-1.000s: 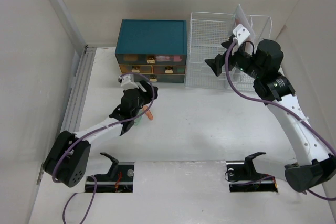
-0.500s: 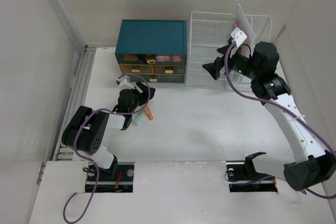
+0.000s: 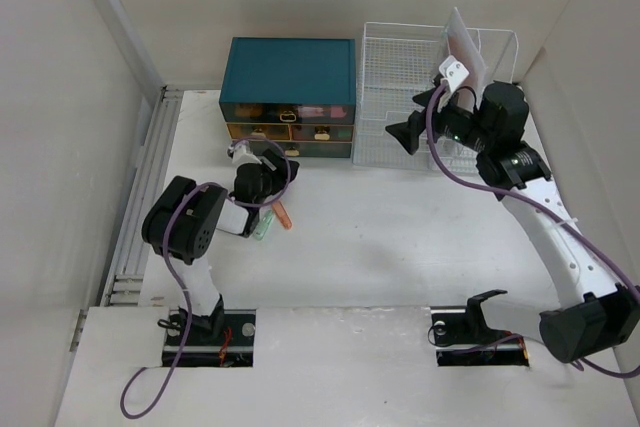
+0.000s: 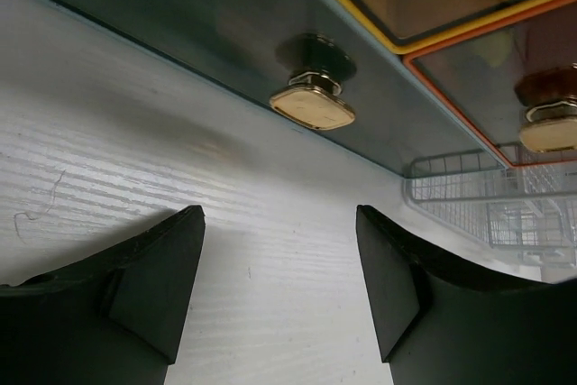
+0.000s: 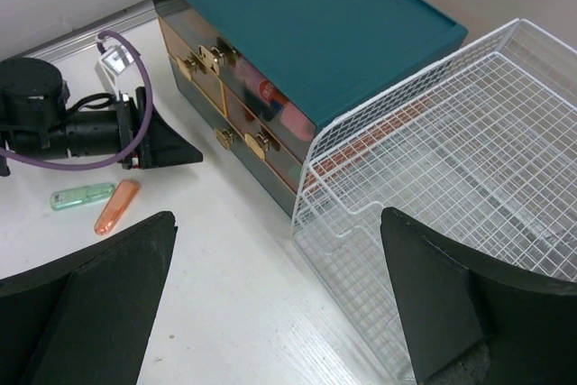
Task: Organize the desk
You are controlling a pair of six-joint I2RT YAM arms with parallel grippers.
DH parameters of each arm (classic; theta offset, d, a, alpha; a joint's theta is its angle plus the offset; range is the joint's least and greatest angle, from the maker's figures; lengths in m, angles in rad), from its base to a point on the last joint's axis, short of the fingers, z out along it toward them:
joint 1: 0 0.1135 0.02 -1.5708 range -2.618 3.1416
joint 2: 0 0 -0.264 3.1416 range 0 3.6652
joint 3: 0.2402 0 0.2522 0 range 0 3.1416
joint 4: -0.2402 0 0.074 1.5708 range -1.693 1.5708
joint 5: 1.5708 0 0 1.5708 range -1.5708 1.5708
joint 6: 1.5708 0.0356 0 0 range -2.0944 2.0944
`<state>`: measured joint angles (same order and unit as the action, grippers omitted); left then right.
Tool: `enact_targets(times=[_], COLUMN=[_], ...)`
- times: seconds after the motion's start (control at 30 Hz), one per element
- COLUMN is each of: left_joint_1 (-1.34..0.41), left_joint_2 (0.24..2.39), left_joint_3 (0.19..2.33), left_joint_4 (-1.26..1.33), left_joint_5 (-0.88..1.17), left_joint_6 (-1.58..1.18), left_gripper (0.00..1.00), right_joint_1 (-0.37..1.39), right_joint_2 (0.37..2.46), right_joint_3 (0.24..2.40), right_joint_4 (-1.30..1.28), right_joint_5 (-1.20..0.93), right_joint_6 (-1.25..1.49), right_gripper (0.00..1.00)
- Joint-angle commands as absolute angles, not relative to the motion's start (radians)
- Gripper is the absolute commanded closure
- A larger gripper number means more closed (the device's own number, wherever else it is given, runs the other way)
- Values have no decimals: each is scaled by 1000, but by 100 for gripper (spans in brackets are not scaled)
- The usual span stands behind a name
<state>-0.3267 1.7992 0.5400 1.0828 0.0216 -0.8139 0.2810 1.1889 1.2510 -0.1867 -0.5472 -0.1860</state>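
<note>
**Desk** (image 3: 400,237): white tabletop filling the floor of the top view, under both arms and every item listed here.

**Rail** (image 3: 148,177): ribbed metal, running along the desk's left edge.

**Left arm** (image 3: 185,222): folded tightly, with the forearm lying low over the desk and pointing at the drawer box.

**Left gripper** (image 4: 278,223): fingers apart with nothing between them. It sits low over the desk, just short of the box's bottom row.

**Green stick** (image 5: 81,196): small, translucent and pale green. It lies flat on the desk beside the left wrist.

**Orange stick** (image 5: 115,206): small and translucent. It lies flat just beside the green one, and I cannot tell whether they touch.

**Drawer box** (image 3: 290,67): teal top with tinted see-through drawer fronts, standing at the back of the desk.

**Knob** (image 4: 311,107): gold, on the bottom drawer, straight ahead of the left fingers and not touched.

**Wire rack** (image 3: 395,67): white mesh, right of the box and close against it.

**Panel** (image 3: 463,39): pale and flat, standing tilted in the rack's rear right part.

**Right arm** (image 3: 550,237): reaches up from the near right.

**Right gripper** (image 5: 278,215): fingers spread wide and holding nothing, raised above the rack's front left part.
</note>
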Motion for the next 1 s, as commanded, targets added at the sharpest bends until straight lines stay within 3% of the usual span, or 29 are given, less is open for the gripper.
enact_targets(times=[0.0,0.33,0.97], left_joint_1=[-322,-304,-285], left_joint_2=[1822,1901,1951], left_joint_3=[580,664,841], left_joint_4=[1180,1180,928], left_joint_5=[-3,-3,26], left_joint_6=[-857,-867,-848], left_gripper=[36,36,37], right_joint_1=[267,267,267], right_joint_2=[1183,1183,1192], right_joint_3=[1236,1227,1218], right_joint_4=[-123,-114,-114], right_joint_5=[-577,-577,-586], right_joint_6=[-172,-181,-190], right_gripper=[0,0,0])
